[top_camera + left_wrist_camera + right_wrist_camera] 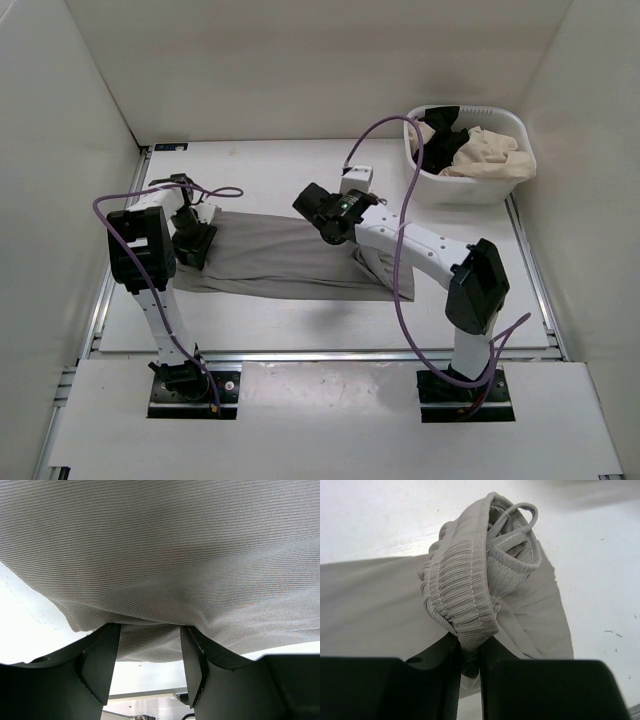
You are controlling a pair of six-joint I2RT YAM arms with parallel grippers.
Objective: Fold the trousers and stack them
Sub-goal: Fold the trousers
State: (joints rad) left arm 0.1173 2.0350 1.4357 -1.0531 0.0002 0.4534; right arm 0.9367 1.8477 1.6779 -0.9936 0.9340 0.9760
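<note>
The grey trousers lie lengthwise across the middle of the table. My right gripper hovers over their middle, shut on the bunched, ribbed waistband and holding it off the table. The drawstring loop hangs beyond it, and my right gripper's jaws pinch the band tightly. My left gripper sits at the trousers' left end. In the left wrist view the grey fabric drapes across the tips of my left gripper, whose fingers stand well apart, with only a loose fabric edge between them.
A white basket stands at the back right, holding a black garment and a beige garment. White walls enclose the table on three sides. Purple cables loop from both arms.
</note>
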